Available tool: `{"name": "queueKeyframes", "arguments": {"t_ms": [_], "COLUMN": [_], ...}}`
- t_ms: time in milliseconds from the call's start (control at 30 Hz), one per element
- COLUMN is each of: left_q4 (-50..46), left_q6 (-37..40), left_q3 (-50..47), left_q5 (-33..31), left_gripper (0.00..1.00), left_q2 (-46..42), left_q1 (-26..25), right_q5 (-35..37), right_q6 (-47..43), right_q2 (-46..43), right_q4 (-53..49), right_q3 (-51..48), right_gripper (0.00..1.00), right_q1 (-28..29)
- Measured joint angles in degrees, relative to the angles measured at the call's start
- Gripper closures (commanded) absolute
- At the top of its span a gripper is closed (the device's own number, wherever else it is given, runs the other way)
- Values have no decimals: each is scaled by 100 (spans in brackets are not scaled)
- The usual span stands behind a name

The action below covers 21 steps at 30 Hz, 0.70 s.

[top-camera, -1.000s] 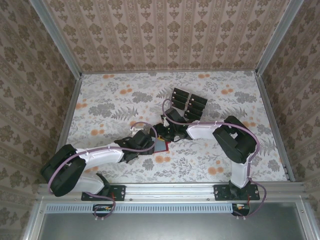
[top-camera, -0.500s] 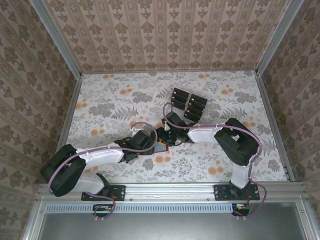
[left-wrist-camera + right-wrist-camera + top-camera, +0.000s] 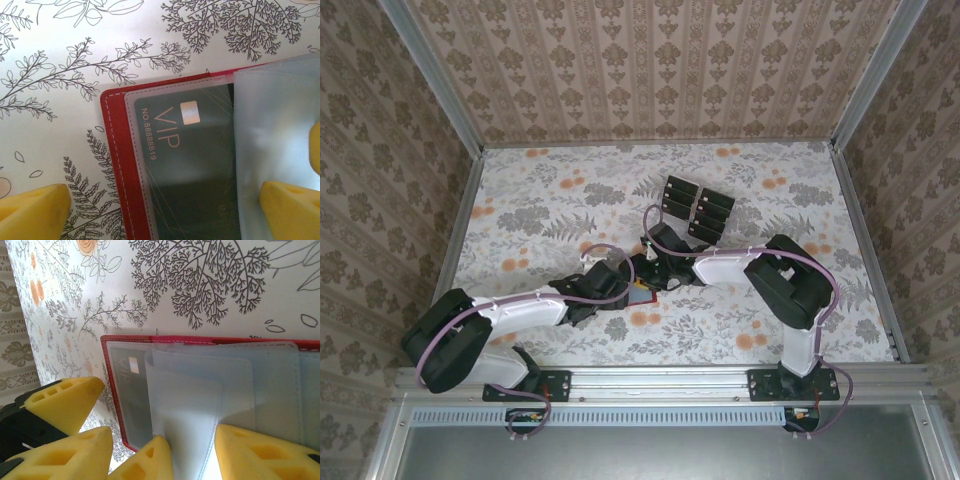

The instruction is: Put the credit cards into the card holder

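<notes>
The red card holder [image 3: 639, 293] lies open mid-table between both grippers. In the left wrist view its red edge [image 3: 114, 165] frames a clear sleeve holding a dark credit card [image 3: 195, 165] marked VIP. My left gripper [image 3: 160, 215] is open and straddles the holder; one fingertip [image 3: 35, 210] is over the table, the other over a clear sleeve leaf [image 3: 280, 125]. My right gripper [image 3: 205, 460] is open, its yellow fingers either side of a raised clear leaf [image 3: 190, 405] of the holder [image 3: 111, 390]. More black credit cards [image 3: 698, 205] lie spread behind.
The left gripper's yellow fingers [image 3: 60, 400] crowd the holder's left end in the right wrist view. The floral table [image 3: 540, 220] is walled on three sides. Both arms meet over the holder at the table's middle.
The right gripper has shifted slightly toward the front over the holder, hiding more of its red. The left arm has stayed put.
</notes>
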Motion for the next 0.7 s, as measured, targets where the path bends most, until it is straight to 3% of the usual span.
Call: {"name": "queueKeyframes", "arguments": {"t_ms": [233,700], "left_q4": [-57,-605], "left_q6": [2,2], "left_q3": [0,-68], "left_q5": [2,-142], "left_gripper": [0,0], "left_q2": [-175,-1801], "left_q1": [0,50], "right_q5": [-9,-13], "right_q6": [98,247], "right_q2": [9,17], "right_q4": [37,162], "right_q3": [2,229], "right_gripper": [43,43], "right_q1": [2,33]}}
